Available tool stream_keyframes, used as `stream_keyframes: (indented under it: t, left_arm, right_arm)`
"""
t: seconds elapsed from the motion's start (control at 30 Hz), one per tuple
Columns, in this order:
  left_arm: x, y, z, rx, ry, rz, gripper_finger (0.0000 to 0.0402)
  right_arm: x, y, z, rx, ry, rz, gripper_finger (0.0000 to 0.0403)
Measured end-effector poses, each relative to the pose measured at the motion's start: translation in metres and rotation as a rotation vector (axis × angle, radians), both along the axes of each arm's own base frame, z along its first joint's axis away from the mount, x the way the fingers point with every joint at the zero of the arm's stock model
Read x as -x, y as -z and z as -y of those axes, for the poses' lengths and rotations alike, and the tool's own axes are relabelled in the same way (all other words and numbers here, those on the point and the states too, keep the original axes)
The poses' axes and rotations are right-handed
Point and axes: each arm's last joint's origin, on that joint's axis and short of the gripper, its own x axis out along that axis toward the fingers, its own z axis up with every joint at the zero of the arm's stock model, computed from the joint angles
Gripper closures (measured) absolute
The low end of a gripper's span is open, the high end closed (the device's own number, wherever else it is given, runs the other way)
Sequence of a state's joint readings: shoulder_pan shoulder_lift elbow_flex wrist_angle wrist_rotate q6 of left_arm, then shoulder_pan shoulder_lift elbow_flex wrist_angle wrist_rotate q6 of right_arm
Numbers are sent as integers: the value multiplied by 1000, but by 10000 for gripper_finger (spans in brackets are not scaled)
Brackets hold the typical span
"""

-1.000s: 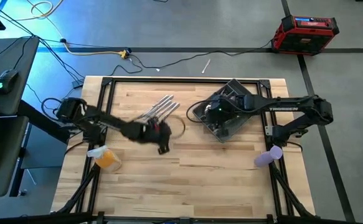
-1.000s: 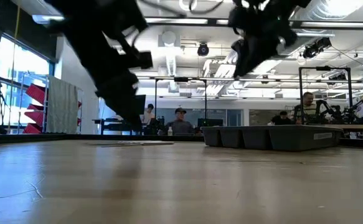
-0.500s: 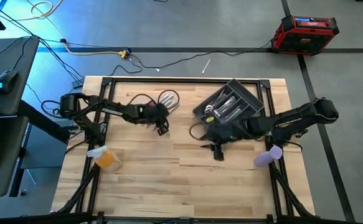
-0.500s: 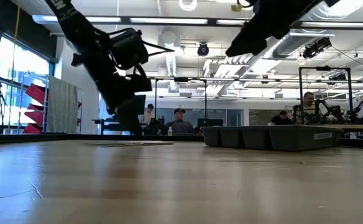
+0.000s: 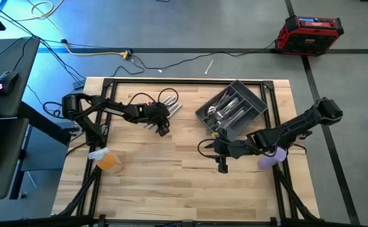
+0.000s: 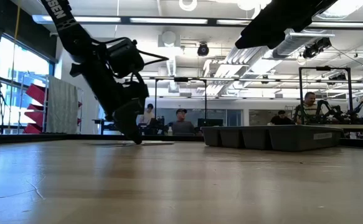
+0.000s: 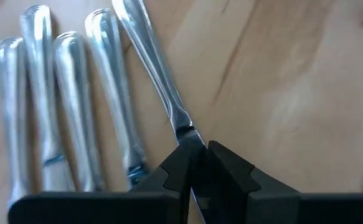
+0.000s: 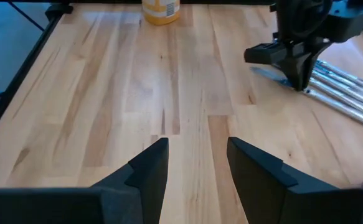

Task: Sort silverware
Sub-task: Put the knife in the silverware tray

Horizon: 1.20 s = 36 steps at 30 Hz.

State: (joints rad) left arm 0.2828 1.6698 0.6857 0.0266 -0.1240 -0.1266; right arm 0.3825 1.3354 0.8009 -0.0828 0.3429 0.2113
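The left hand (image 7: 197, 163) is down at the loose silverware (image 5: 168, 104) on the far left-centre of the wooden bench (image 5: 171, 183). The left wrist view shows its fingers (image 7: 180, 163) clamped together on the slim shaft of one utensil (image 7: 151, 59), the piece at the edge of the group nearest the open bench. The handle of that utensil runs away from the fingers and lies on the wood. Four more handles (image 7: 56, 112) lie side by side next to it, roughly parallel, flat on the bench.

In the low view the left arm (image 6: 100, 68) slants down and its tip meets the bench surface at the silverware.

The grey tray (image 5: 232, 109) sits on the far right-centre of the bench, turned at an angle to the bench edges. Several pieces of sorted silverware (image 5: 225, 110) lie in its compartments.

The right hand (image 5: 221, 165) is over bare wood, nearer than the tray and well apart from the loose silverware. Its fingers (image 8: 149, 171) stand apart with nothing between them.

An orange cup (image 5: 110, 160) rests near the left edge of the bench, and a purple cup (image 5: 269, 159) near the right edge.
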Motion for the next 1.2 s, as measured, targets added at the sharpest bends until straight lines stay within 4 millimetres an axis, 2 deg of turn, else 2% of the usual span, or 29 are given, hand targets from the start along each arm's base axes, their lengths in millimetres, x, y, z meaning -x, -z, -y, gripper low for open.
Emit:
stream_keyframes:
  t: [0.17,0.37,0.57,0.7,0.83,0.97,1.2]
  left_arm:
    - [-7,12,16,53,10,-15,387]
    - [-16,13,57,166,-1,53,399]
    - [-30,4,107,292,61,261,401]
    - [-43,-16,135,306,134,377,401]
    - [-46,-21,152,293,198,357,401]
    - [-44,-20,162,269,274,327,401]
    - [-51,-6,189,345,504,360,401]
  right_arm:
    - [2,0,-4,-5,10,6,249]
    - [4,0,-9,-10,-1,4,249]
    - [3,1,-9,-15,4,1,249]
    - [1,7,-10,-19,22,-13,249]
    - [-5,23,-15,-69,25,-82,249]
    - [-14,53,-25,-155,-14,-200,249]
    - [-24,98,-47,-489,64,-367,249]
